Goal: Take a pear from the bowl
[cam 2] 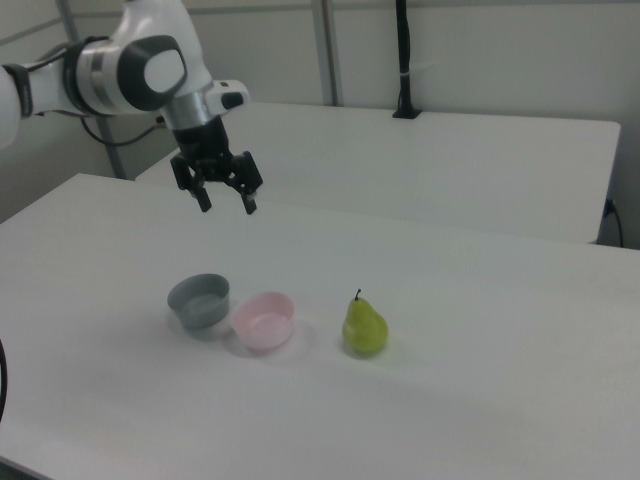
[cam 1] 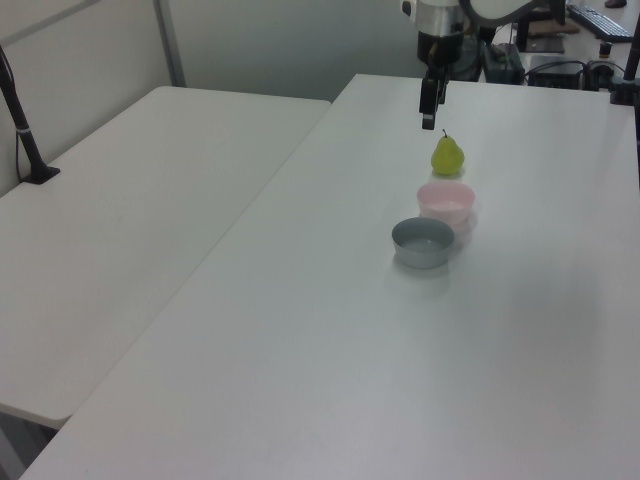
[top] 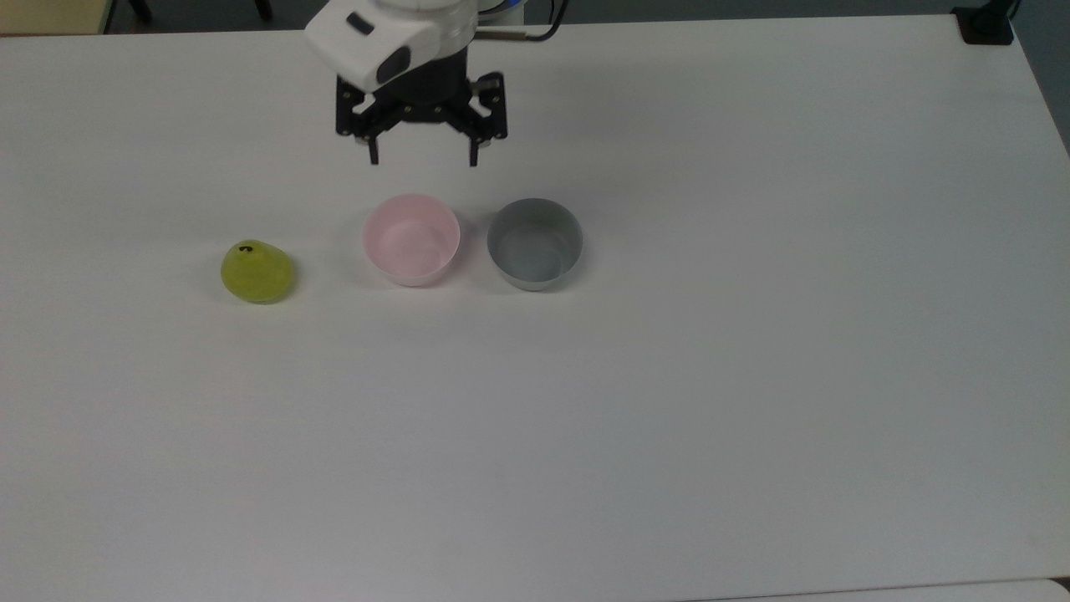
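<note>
The yellow-green pear [top: 257, 272] [cam 1: 447, 156] [cam 2: 365, 326] stands upright on the white table, outside the bowls, to the top view's left of the pink bowl [top: 410, 239] [cam 1: 445, 201] [cam 2: 264, 320]. The pink bowl is empty. My gripper [top: 423, 159] [cam 2: 228, 206] hangs open and empty in the air, above the table just behind the pink bowl in the top view, well clear of the pear.
A grey bowl [top: 534, 243] [cam 1: 423, 242] [cam 2: 199, 300], also empty, sits right beside the pink one. A second white table [cam 1: 120, 200] adjoins at the left view's left. A black post [cam 2: 404, 60] stands on the far table.
</note>
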You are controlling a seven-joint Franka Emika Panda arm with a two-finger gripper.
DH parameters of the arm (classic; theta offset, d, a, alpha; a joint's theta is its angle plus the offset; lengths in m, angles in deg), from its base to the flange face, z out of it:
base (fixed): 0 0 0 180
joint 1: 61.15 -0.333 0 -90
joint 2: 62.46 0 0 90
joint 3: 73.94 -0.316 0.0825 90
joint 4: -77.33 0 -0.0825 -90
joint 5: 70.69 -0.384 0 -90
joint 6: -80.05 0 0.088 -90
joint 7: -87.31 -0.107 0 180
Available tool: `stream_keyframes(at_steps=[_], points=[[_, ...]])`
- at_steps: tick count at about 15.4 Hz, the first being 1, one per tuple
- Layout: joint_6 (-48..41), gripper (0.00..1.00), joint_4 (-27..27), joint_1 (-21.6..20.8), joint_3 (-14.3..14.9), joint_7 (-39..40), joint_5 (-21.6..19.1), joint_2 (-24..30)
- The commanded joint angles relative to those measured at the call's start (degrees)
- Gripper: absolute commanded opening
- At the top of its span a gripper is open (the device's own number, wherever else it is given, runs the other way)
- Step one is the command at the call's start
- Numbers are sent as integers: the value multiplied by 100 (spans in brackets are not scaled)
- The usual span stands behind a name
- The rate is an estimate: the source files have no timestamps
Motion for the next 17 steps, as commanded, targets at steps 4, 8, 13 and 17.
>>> stream_keyframes(at_steps=[4,8,13,17], points=[[-632,100,89,-168,149,-440,-403,605],[-870,100,63,51,167,-528,-500,737],[-887,100,36,87,185,-475,-491,737],[-958,100,28,96,185,-466,-482,737]])
